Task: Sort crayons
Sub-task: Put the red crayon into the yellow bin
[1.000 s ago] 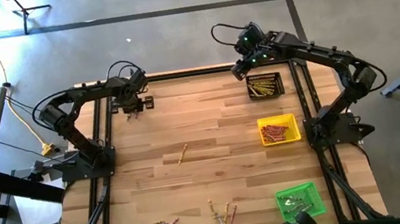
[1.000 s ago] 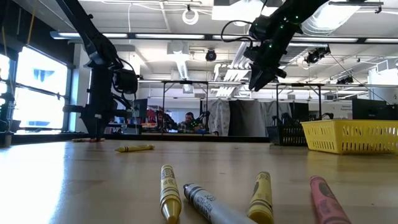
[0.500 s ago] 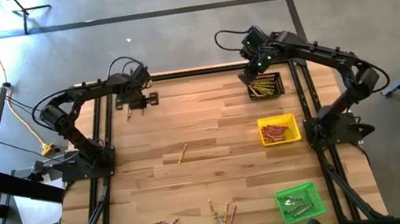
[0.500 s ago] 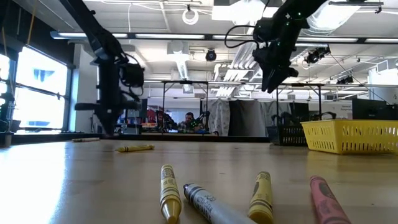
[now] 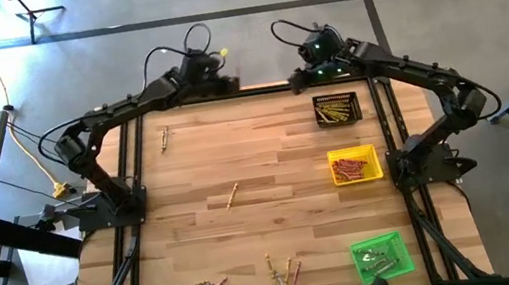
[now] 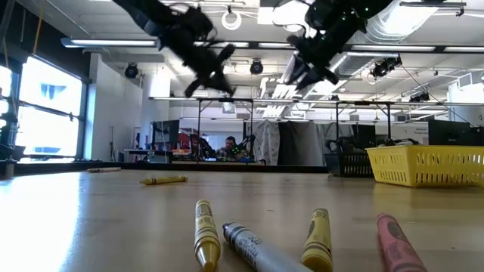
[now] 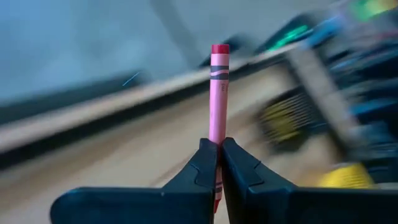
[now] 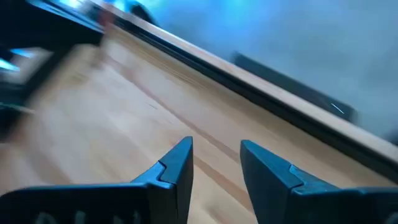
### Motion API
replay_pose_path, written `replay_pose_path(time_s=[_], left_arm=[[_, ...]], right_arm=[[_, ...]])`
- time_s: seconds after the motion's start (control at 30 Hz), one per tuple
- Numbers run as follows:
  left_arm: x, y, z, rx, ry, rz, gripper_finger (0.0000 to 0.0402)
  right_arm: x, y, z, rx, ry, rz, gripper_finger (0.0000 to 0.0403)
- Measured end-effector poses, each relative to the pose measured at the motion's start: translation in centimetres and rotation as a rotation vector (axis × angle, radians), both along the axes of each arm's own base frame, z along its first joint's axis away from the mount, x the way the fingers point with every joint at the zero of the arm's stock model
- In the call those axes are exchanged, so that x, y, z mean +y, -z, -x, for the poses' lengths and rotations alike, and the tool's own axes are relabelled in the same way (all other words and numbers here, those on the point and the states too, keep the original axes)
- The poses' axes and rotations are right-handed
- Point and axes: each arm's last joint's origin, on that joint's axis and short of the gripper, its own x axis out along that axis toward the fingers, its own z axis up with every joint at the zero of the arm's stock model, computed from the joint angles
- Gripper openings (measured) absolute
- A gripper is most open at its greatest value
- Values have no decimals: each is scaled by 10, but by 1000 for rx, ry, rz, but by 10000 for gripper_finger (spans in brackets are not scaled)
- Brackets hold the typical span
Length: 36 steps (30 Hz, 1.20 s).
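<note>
While the pink crayon [image 7: 217, 93] stood upright, pinched tight in the left gripper [image 7: 219, 155], that gripper was up high over the table's [image 5: 266, 151] far edge. The right gripper [image 8: 214, 163] hung nearby, fingers apart and holding nothing. More crayons [image 5: 284, 274] lay loose along the near edge, others in the black [image 5: 337, 109], yellow [image 5: 354, 165] and green [image 5: 381, 256] trays.

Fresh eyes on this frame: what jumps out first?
The left gripper, lifted over the table's far edge, is shut on a pink crayon that sticks straight out past its fingertips. The right gripper hangs open and empty near that same far edge. Three trays line the right side: black tray, yellow tray, green tray, with loose crayons along the near edge.
</note>
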Motion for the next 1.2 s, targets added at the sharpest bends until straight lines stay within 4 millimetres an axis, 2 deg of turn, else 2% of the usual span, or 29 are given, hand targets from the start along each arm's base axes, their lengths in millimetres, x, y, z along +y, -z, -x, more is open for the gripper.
replay_pose_path(time_s=[0.13,0.33,0.7,1.2], left_arm=[[-13,-32,-22,-183,49,-97,1],[-34,-51,-39,-246,62,-144,1],[-55,-48,-49,-200,88,-133,1],[-66,-49,-54,-230,123,-95,1]], right_arm=[[5,-13,-16,-156,-89,74,119],[16,-27,-33,-290,-148,173,119],[17,-29,-34,-310,-156,181,119],[22,-34,-39,-370,-220,187,120]])
